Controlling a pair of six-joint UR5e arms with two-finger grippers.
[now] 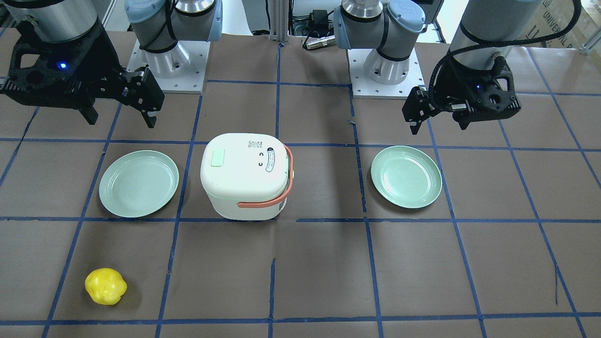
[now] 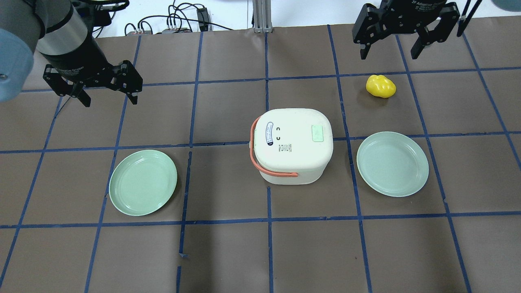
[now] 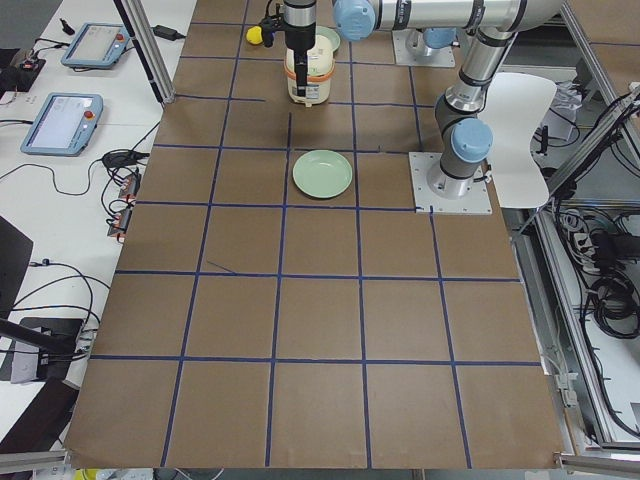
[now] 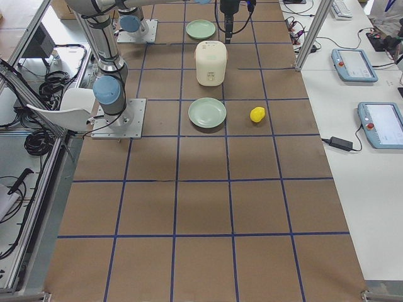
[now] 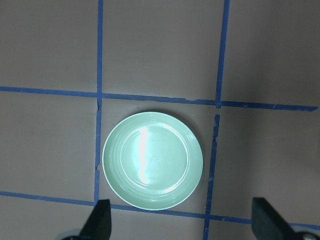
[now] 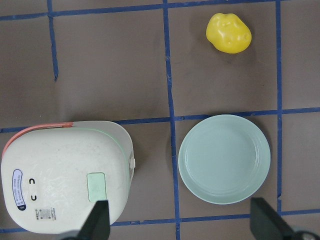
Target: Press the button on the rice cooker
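Rice cooker [image 2: 291,144] untouched; L end effector [image 2: 110,101], R end effector [image 2: 388,57] hover, both spread.

One camera sits behind my shoulders and looks forward and down on the table [image 2: 228,252]. Another faces me from across it, steeply down, so my left side falls on its right. Both share the rice cooker [image 2: 291,144], the left plate [image 2: 143,182] and the right plate [image 2: 392,163]. Two distant cameras look along the table from either end. My left wrist camera looks straight down, close, on the left plate; my right one on the rice cooker, the right plate and what seems a yellow fruit [image 6: 228,33].
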